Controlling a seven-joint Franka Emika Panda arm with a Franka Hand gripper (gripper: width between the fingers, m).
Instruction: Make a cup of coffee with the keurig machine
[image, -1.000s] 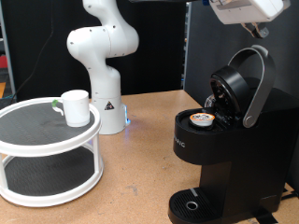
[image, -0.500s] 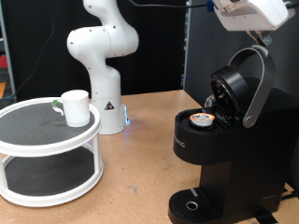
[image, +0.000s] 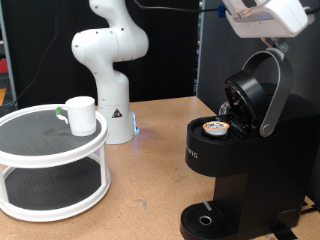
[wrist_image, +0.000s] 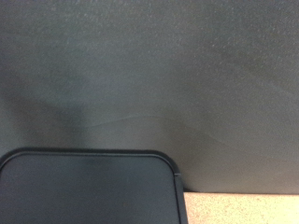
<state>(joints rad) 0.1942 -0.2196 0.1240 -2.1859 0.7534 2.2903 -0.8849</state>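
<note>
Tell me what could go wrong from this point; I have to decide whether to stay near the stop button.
The keurig machine stands with its lid up and a pod sitting in the chamber, so brewing cannot work until the lid is shut. The cup sits on the two-tier stand, not on the drip tray; coffee might spill. The gripper hangs above the raised lid handle; a misjudged descent could hit it.

Gripper (image: 268, 35) apparently slightly higher above the keurig machine (image: 235, 150)
</note>
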